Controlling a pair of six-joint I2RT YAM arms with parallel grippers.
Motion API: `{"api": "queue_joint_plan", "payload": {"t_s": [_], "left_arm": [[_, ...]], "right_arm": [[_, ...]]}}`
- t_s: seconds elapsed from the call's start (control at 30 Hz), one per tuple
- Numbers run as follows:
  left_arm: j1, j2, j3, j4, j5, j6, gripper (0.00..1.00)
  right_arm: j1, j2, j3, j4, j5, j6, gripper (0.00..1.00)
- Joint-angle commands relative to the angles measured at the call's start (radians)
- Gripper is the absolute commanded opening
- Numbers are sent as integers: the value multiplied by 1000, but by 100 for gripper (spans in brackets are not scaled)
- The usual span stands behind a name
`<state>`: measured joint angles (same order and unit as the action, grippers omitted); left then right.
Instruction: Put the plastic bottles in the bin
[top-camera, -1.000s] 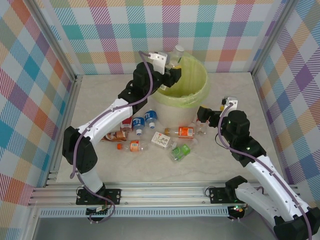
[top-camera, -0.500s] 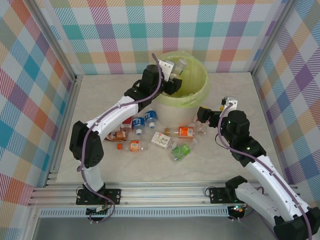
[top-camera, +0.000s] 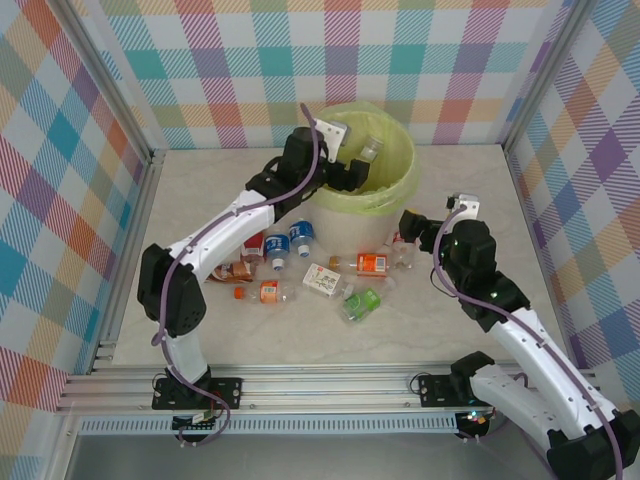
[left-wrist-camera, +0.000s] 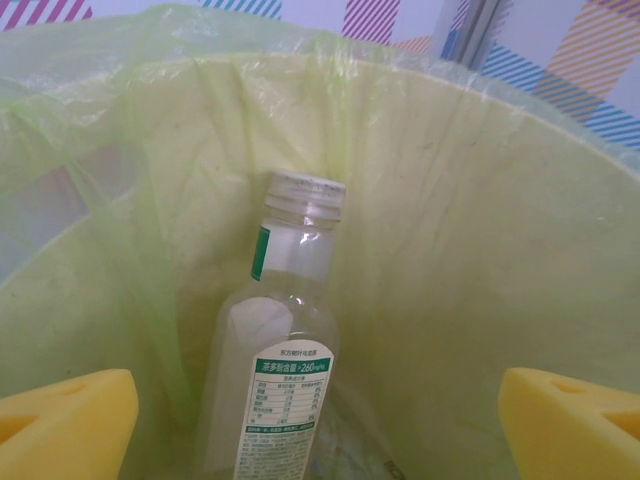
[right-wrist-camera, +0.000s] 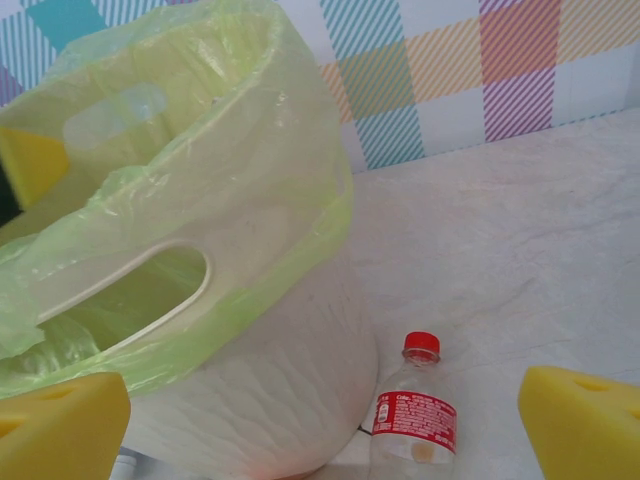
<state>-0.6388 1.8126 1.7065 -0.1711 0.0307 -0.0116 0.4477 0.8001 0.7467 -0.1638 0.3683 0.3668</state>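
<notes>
The jaws of our left gripper (left-wrist-camera: 318, 420) stand spread wide inside the bin (top-camera: 352, 218), clear of the white-capped bottle (left-wrist-camera: 285, 340) upright there. Our right gripper (right-wrist-camera: 322, 420) is spread too and empty, above a red-capped bottle (right-wrist-camera: 417, 412) beside the bin. We judge most work remains: many plastic bottles (top-camera: 300, 275) litter the pale marbled table (top-camera: 200, 190) near the bin. Plaid walls (top-camera: 400, 60) enclose it.

Liner (left-wrist-camera: 430, 200) is reading as thin translucent plastic film, glossy and creasing. Bin (right-wrist-camera: 290, 400) wall is looking like matt, faintly rippled plastic. Bottle (left-wrist-camera: 285, 330) is showing clear smooth plastic under a printed label. Bench (right-wrist-camera: 520, 250) is appearing smooth, marbled, low-sheen. Pads (left-wrist-camera: 62, 420) on the left end effector (left-wrist-camera: 320, 420) are looking matt, spongy.
</notes>
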Motion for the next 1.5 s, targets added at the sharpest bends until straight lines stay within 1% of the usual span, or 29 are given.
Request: {"api": "queue_joint_plan", "payload": {"t_s": [0.0, 0.1, 0.2, 0.37, 0.43, 0.5, 0.57, 0.67, 0.73, 0.83, 0.9, 0.97, 1.1, 1.3, 1.4, 1.47], "left_arm": [[4, -100, 39, -10, 37, -40, 94], [4, -141, 21, 17, 34, -64, 97], [4, -190, -17, 53, 39, -82, 100], [4, -288, -89, 80, 35, -114, 100], [4, -330, -132, 91, 7, -120, 100], [4, -381, -194, 123, -44, -116, 100], [4, -440, -274, 173, -133, -93, 100], [5, -512, -368, 196, -302, -75, 100], [8, -549, -414, 196, -378, -73, 100], [17, -591, -486, 195, -447, -90, 100], [24, -612, -526, 187, -486, -114, 100], [35, -634, -571, 178, -532, -166, 100], [70, -678, -653, 190, -548, -256, 100], [127, -725, -743, 199, -579, -358, 100], [151, -729, -765, 170, -594, -397, 100], [167, -727, -781, 147, -592, -425, 100]], "right_arm": [[2, 16, -10, -40, 106, 45, 100], [-8, 37, -10, -78, 164, 88, 100], [-23, 51, -17, -95, 165, 115, 100], [-56, 51, -36, -101, 154, 168, 100], [-80, 51, -48, -103, 115, 182, 100], [-114, 50, -60, -116, 52, 205, 100], [-151, 41, -77, -130, -14, 221, 100], [-184, 31, -103, -154, -43, 237, 100], [-207, 30, -105, -173, -66, 235, 100], [-229, 43, -105, -188, -68, 249, 100], [-241, 62, -108, -167, -103, 246, 100], [-247, 92, -105, -145, -138, 241, 100], [-256, 145, -100, -105, -187, 235, 100], [-270, 271, -72, -60, -307, 229, 100], [-282, 337, -38, -58, -395, 198, 100], [-286, 379, -16, -55, -432, 185, 100]]}}
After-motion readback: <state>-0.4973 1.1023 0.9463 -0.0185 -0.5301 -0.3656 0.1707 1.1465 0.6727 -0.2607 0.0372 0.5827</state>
